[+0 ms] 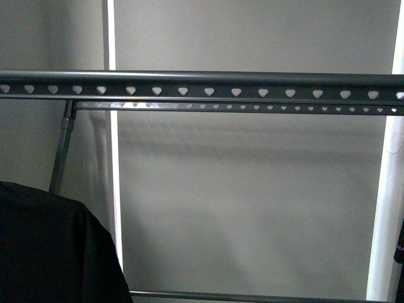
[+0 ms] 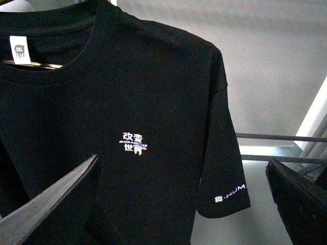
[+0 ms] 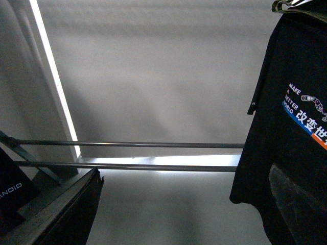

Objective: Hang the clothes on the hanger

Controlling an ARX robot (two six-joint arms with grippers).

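While rail [image 1: 208,85] spans top of front view, black T-shirt [image 1: 50,246] sits lower left.
L gripper [image 2: 182,161], R gripper [image 3: 185,171]: jaws spread wide, nothing held.

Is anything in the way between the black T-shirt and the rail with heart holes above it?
Nothing visible does. In the front view the T-shirt sits low on the left, with bare wall and the grey leg showing up to the rail. The grey leg stands behind that path.

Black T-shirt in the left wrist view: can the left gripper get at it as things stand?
Probably yes: the black T-shirt hangs straight ahead of the open left gripper, with nothing visible between them.
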